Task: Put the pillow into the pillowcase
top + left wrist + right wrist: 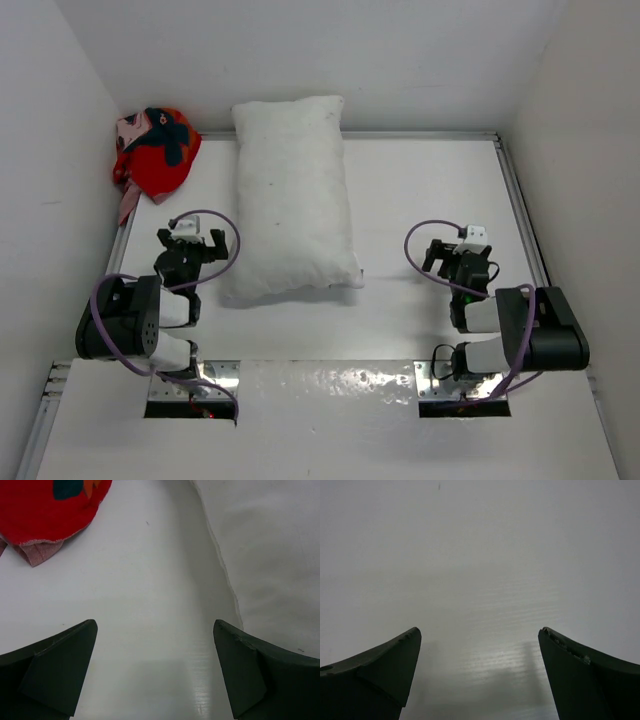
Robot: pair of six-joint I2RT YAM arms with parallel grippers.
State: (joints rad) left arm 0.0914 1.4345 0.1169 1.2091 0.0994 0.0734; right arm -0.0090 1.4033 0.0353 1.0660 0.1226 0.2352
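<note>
pillow (292, 200) lies lengthwise on the table (420, 190), outside the pillowcase (155, 150), which is crumpled in the far left corner. your left hand (190, 240) gapes wide just beside the pillow's left edge; right hand (458, 262) wide too, empty, apart from the pillow.

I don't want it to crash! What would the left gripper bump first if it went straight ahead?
Probably nothing soon: the open left gripper points along bare table between the pillowcase and the pillow. Its pillow-side finger might brush the pillow's edge, though depth is hard to judge.
</note>
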